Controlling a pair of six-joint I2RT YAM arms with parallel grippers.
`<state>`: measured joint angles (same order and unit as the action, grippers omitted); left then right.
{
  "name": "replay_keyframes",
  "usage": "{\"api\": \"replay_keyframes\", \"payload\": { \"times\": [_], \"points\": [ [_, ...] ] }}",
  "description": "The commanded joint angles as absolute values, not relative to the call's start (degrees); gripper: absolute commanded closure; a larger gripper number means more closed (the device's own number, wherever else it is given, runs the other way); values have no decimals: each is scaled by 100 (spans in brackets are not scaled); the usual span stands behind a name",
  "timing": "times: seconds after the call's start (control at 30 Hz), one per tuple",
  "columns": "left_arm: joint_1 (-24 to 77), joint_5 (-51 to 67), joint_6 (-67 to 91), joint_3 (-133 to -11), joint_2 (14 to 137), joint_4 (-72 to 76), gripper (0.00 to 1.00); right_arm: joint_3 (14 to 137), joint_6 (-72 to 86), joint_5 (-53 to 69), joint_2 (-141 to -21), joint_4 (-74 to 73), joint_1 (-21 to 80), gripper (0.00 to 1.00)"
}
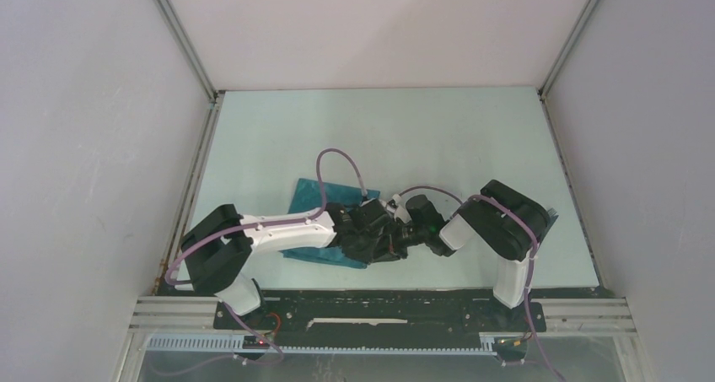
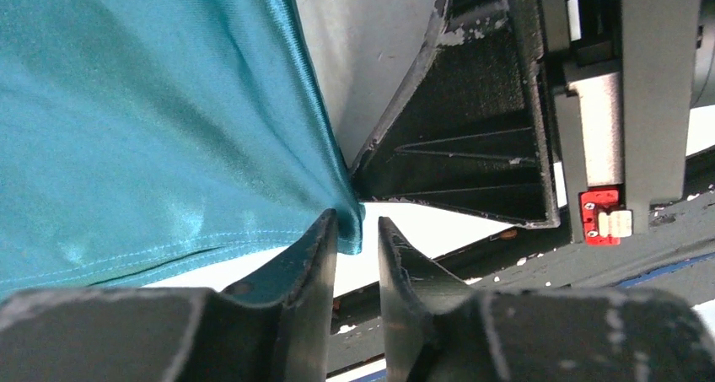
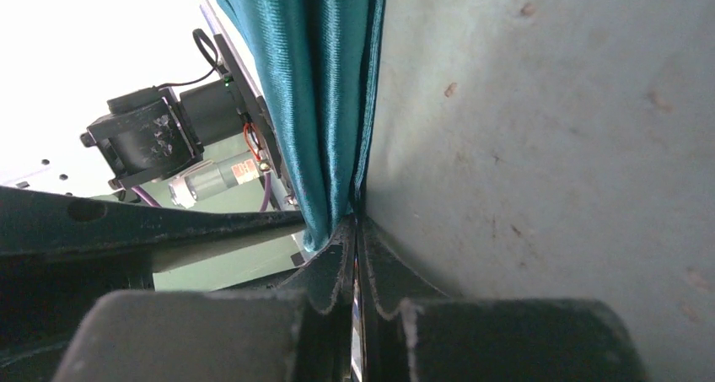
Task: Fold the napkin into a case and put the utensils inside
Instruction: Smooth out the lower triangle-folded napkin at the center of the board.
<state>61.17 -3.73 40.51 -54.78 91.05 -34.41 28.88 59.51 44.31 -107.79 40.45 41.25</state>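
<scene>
Seen from above, the left arm [image 1: 278, 230] reaches across from lower left and the right arm [image 1: 497, 222] folds in from lower right, both bent low. Their wrists meet just below the frame's centre, over the napkin's [image 1: 308, 205] right part. The napkin lies on the bench [image 1: 379, 129], left of centre. From above, the wrists hide its lower right part and the fingertips themselves.

The left wrist view shows the left end effector [image 2: 358, 222] with a narrow gap between its fingers. A napkin corner sits in that gap, against one finger only. In the right wrist view, the right end effector [image 3: 356, 226] is pinched together on a bunched napkin edge.
</scene>
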Motion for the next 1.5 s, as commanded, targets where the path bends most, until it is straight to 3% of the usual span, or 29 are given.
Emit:
{"api": "replay_keyframes", "payload": {
  "times": [0.0, 0.17, 0.3, 0.4, 0.5, 0.67, 0.93, 1.0, 1.07, 1.1, 1.47],
  "points": [
    [6161, -281, 4094, -5681, 8722, -3629, 66, 2880, 5880, 4349, -10575, 3746, 4066, 92],
    [6161, -304, 4070, -5661, 7916, -3832, 46, 2839, 5590, 4183, -10110, 3068, 4046, 82],
    [6111, -797, 4116, -5456, 7176, -4104, 35, 2804, 5667, 4071, -9820, 2996, 4159, 54],
    [5797, -910, 4190, -5114, 6668, -4183, 31, 2878, 5730, 3911, -9704, 2965, 4419, 42],
    [5287, -765, 4245, -4710, 6121, -4113, 31, 3099, 5782, 3727, -9909, 2870, 4682, 40],
    [4636, -644, 4173, -4389, 5421, -4120, 29, 3122, 5859, 3438, -10051, 2826, 4781, 44],
    [4245, -533, 4148, -4210, 5115, -4095, 28, 3324, 5570, 3312, -10209, 2399, 4695, 64],
    [4209, -577, 4142, -4218, 5092, -4117, 28, 3354, 5467, 3292, -10201, 2224, 4638, 75],
    [4166, -612, 4132, -4255, 5073, -4137, 29, 3356, 5332, 3380, -10172, 2046, 4493, 95],
    [4144, -634, 4135, -4273, 5045, -4146, 29, 3354, 5238, 3447, -10109, 1917, 4394, 100],
    [3622, -187, 4500, -4014, 5027, -3434, 28, 4095, 2923, 4803, -9903, -1605, 2904, 100]
  ]
}}
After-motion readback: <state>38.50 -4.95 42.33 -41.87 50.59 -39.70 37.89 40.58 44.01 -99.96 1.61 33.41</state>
